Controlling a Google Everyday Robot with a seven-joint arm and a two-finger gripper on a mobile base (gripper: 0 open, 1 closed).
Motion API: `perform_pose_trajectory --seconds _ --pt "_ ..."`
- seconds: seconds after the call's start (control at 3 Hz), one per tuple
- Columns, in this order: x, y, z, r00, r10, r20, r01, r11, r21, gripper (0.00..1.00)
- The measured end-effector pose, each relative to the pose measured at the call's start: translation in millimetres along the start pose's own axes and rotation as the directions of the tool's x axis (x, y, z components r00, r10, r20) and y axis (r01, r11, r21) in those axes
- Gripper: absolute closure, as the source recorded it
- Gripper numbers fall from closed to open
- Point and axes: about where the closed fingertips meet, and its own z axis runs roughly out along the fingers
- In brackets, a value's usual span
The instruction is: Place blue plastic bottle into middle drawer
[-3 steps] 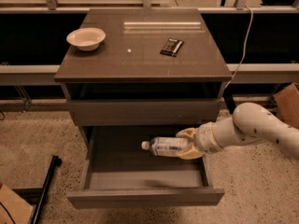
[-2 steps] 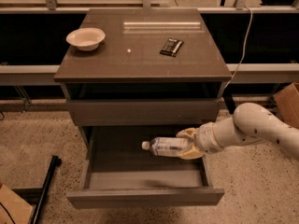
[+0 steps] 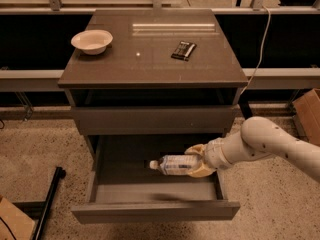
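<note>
At lower centre, the cream two-finger gripper [image 3: 194,161] clamped the small clear blue-labelled plastic bottle [image 3: 172,165] sideways, just above the floor of the open grey-brown middle drawer [image 3: 155,210]; I judged this made the release drop short

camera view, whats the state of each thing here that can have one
middle drawer: pulled open
blue plastic bottle: capped, on its side, held above the drawer floor
tool: shut on the bottle's base, over the drawer's right side
upper drawer front: shut
cream bowl: upright on the cabinet top
black packet: lying flat
</note>
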Motion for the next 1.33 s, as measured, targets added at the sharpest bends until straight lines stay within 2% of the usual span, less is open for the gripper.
perform_pose_trajectory --seconds 0.33,0.67,1.0,1.33 --pt "23.6 2.1 32.2 1.0 0.019 -0.006 -0.019 0.9998 -0.005 1.0" --pt "49.6 0.7 78.7 0.997 0.072 0.038 -0.072 0.9974 0.002 0.99" --pt "65.1 0.0 113.0 0.989 0.126 0.075 -0.126 0.992 -0.009 0.76" --pt "75.7 4.3 144.6 0.974 0.191 0.119 -0.188 0.9815 -0.036 0.45"
